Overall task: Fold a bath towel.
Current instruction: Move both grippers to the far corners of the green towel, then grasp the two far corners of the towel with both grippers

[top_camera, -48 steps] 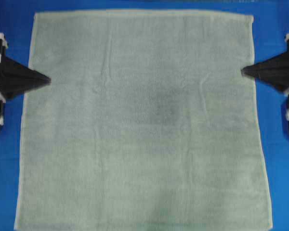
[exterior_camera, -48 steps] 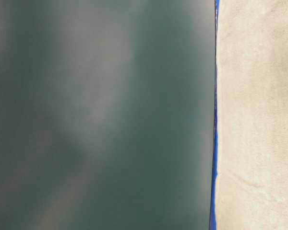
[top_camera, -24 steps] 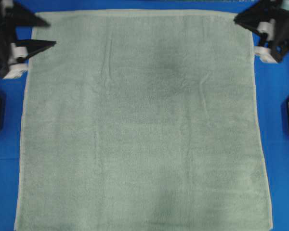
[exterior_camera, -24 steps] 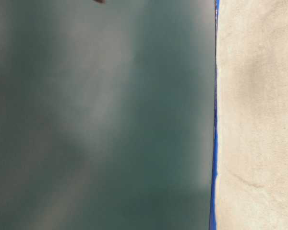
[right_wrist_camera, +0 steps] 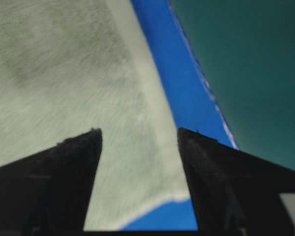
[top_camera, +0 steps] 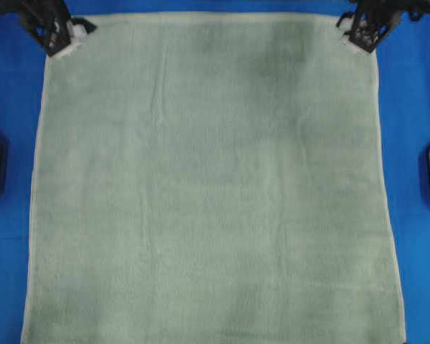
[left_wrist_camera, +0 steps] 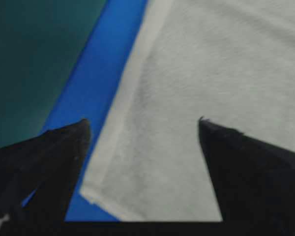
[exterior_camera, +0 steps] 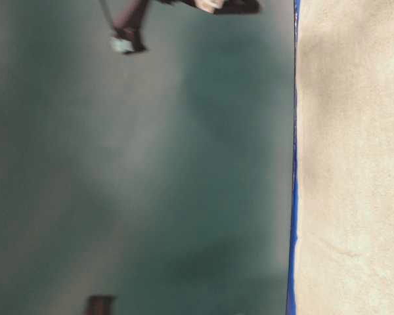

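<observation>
In the overhead view the left claw (top_camera: 70,30) is cut off by the top edge, so only its dark tips and a white patch show at the far left corner of the towel (top_camera: 211,186). The towel's near edge runs out of the bottom of that view. The table-level view is a blur of dark green; a few dark arm parts show at its top and bottom, too vague to tell apart.

From the left wrist camera the left claw (left_wrist_camera: 142,127) is spread wide, empty, one tip over the blue tabletop (left_wrist_camera: 96,88) and the other over the cloth, with the towel's (left_wrist_camera: 211,64) hemmed corner between them, below the tips; contact cannot be told.

The towel lies flat, spread over most of the tabletop (top_camera: 416,107). At its far right corner the right claw (top_camera: 358,32) is likewise clipped. Its wrist view shows the right claw (right_wrist_camera: 139,132) spread wide and empty, one tip over the cloth, the other over the blue tabletop just beside the hem.
</observation>
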`<action>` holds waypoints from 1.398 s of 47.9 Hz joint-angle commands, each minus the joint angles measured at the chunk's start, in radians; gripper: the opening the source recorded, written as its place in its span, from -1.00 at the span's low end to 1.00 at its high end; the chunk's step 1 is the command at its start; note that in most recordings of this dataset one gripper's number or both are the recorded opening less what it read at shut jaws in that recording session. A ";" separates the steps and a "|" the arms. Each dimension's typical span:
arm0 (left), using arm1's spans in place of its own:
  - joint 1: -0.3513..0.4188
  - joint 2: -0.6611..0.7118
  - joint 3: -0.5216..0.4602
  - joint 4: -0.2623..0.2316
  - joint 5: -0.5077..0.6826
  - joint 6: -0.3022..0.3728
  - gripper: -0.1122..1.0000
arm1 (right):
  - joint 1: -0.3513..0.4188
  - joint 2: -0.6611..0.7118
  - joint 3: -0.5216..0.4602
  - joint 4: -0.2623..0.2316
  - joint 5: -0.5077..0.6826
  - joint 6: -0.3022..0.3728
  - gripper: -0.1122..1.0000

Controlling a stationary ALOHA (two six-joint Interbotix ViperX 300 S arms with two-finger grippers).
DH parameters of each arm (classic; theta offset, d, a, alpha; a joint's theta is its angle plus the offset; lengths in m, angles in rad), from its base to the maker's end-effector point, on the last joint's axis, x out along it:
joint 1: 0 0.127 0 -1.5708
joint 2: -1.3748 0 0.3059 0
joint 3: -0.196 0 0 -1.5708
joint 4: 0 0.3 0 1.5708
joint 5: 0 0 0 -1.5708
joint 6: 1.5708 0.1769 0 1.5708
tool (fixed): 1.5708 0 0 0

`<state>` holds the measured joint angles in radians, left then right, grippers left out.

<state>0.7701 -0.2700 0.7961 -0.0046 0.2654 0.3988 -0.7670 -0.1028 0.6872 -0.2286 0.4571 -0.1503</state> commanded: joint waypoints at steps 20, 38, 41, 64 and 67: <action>0.095 0.296 -0.015 0.000 -0.178 0.037 0.67 | -0.109 0.242 0.002 0.000 -0.175 -0.006 0.33; 0.089 0.268 0.040 0.000 -0.107 0.037 -0.74 | -0.107 0.229 0.049 0.014 -0.166 0.009 -0.62; 0.089 0.241 0.034 -0.002 -0.098 0.034 -0.73 | -0.107 0.204 0.052 0.014 -0.152 0.012 -0.62; -0.029 -0.106 -0.063 -0.002 0.264 0.015 -0.73 | -0.049 -0.247 0.094 0.014 -0.011 0.124 -0.62; -0.052 -0.133 -0.051 -0.002 0.287 0.002 -0.73 | -0.029 -0.272 0.114 0.014 -0.003 0.137 -0.62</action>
<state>0.7424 -0.3590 0.7501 -0.0046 0.5262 0.4096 -0.8145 -0.3283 0.7931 -0.2132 0.4464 -0.0245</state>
